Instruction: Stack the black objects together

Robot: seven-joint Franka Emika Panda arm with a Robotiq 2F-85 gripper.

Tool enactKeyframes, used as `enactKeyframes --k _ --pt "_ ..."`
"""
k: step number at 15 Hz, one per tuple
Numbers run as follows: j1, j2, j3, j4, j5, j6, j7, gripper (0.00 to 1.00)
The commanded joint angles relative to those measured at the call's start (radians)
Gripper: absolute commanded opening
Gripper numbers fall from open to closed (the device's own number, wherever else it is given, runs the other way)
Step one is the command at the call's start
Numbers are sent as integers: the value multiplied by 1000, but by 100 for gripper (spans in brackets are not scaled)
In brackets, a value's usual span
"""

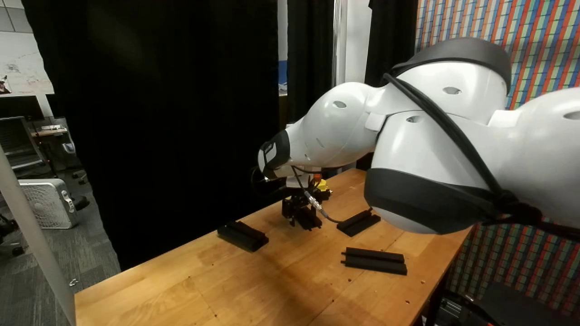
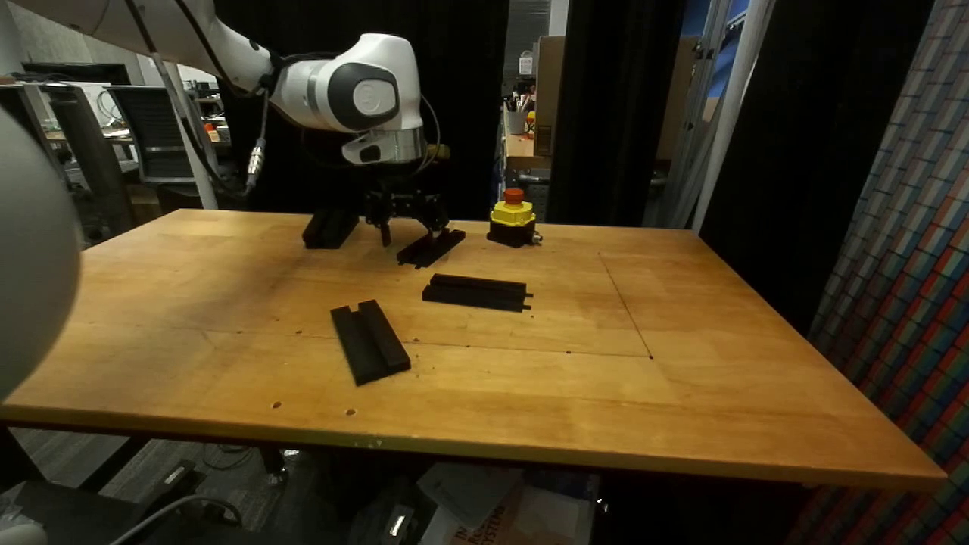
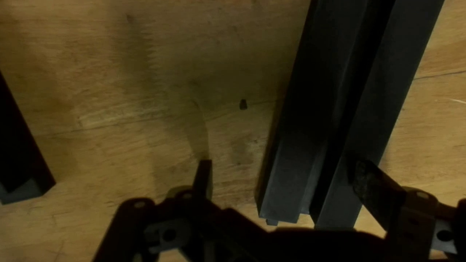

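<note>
In an exterior view, the big white arm [image 1: 417, 154] is sticking out from the right edge and bending at its fat, round joints [image 1: 340, 129]. In an exterior view, its wrist [image 2: 378, 98] is pointing down, and the black claw [image 2: 411, 238] is hanging under it, down low. The claw's two fingers [image 3: 204, 178] are standing wide apart. In the wrist view, one finger is standing straight and the other is leaning in toward it.

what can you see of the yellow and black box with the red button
The yellow-and-black box looks plastic: black base, yellow upper part, round red button on top, pale stub jutting from one side. It stands upright on the wooden table, near the far edge in an exterior view; nothing else visibly touches it.
</note>
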Motion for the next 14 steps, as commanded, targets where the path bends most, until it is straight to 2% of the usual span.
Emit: enactKeyframes --k 1,14 --pt "-19 17 2 26 9 12 29 100" --pt "-16 14 -24 18 -6 11 27 100"
